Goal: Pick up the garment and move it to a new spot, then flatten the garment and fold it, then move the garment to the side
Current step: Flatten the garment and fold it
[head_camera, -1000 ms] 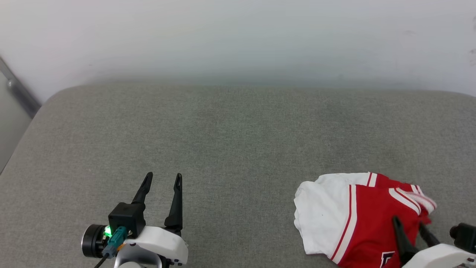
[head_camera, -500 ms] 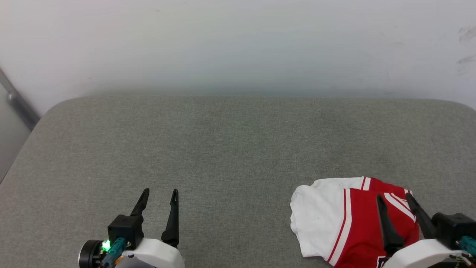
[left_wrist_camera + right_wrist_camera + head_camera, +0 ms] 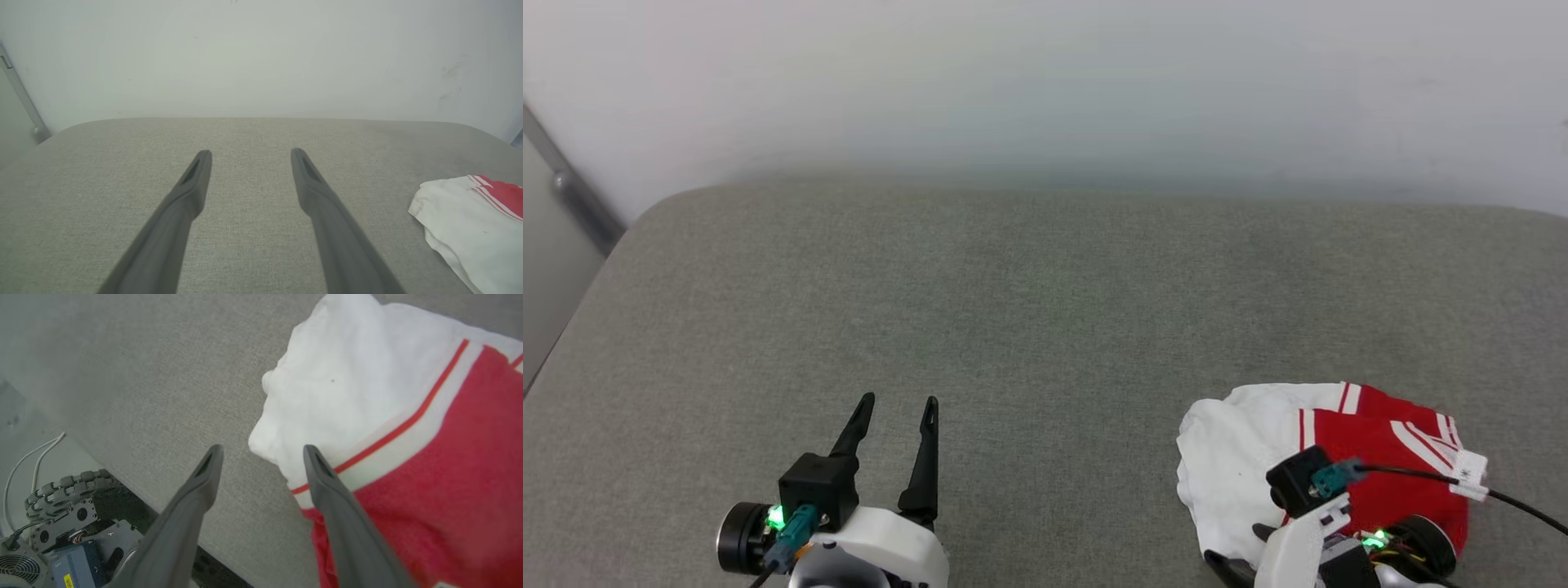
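The garment [image 3: 1250, 457], a red shirt with white sleeves and red-white striped trim, lies bunched at the near right of the grey surface; it also shows in the left wrist view [image 3: 466, 220]. My right gripper [image 3: 1241, 549] hangs turned over above its near-left corner, fingers pointing down and back. In the right wrist view the gripper [image 3: 262, 451] is open. One finger is over the garment's [image 3: 367, 396] striped hem and the other over bare fabric. Nothing is between them. My left gripper [image 3: 897, 402] stands open and empty at the near left, far from the garment [image 3: 251, 152].
The grey padded surface [image 3: 1045, 310] runs back to a white wall [image 3: 1045, 82]. A metal rail [image 3: 572, 204] slants at the far left. Below the surface's near edge, the robot's base with a segmented cable chain and white cables [image 3: 32, 457] shows.
My right wrist has turned over, so its fingers now point down at the garment's near-left corner instead of up the view. The head camera has shifted slightly. The left gripper has hardly moved.
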